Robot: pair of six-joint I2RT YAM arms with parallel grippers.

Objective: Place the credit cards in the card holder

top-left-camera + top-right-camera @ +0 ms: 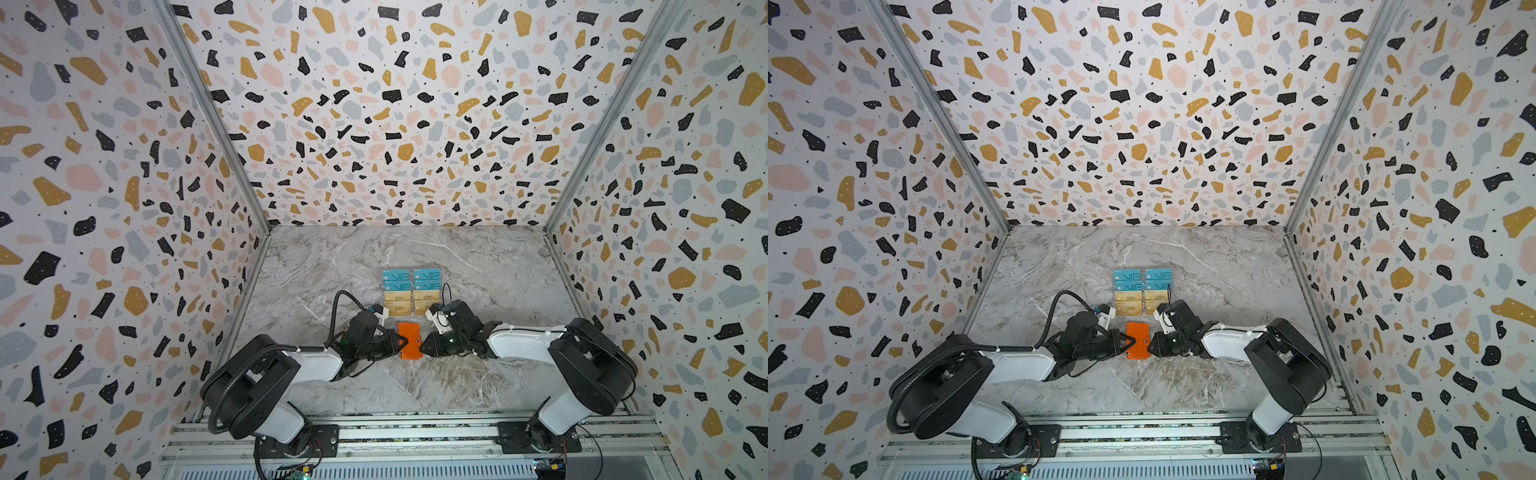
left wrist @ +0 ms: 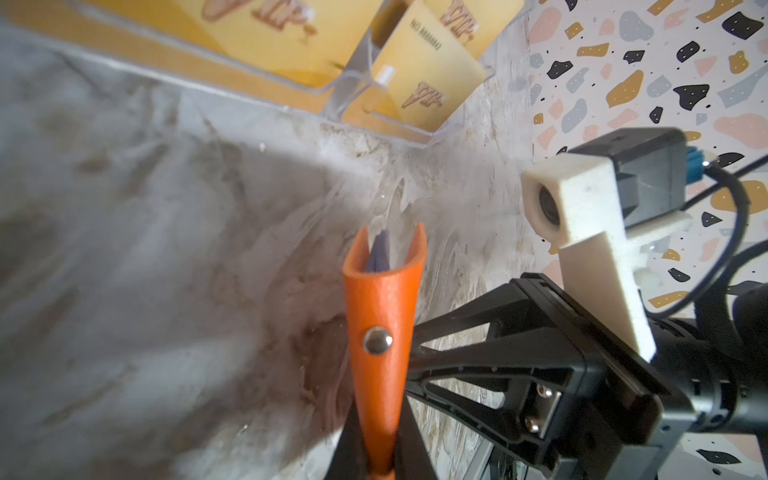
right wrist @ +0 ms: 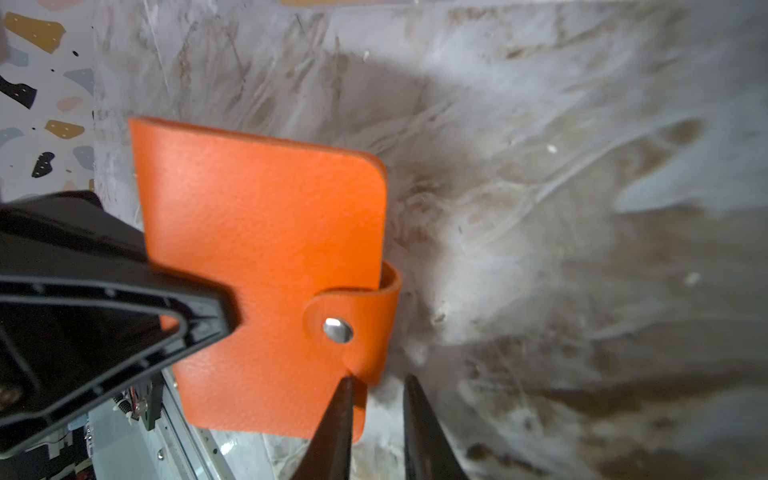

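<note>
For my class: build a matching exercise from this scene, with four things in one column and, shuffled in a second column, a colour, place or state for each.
Things
1. card holder
2. teal cards
3. gold cards
4. left gripper

Descriptions
A. front rows of the clear stand
B. shut on an orange edge
C. orange, snap fastened
D. back rows of the clear stand

Pairs: 1-C, 2-D, 3-A, 4-B

Robot lab test cell — terrazzo-print walls (image 1: pixel 395 104), marble-look tabletop (image 1: pixel 457 257), aluminium rail (image 1: pixel 415 434), left arm (image 1: pixel 316 365), right arm (image 1: pixel 519 343) bolted to it
</note>
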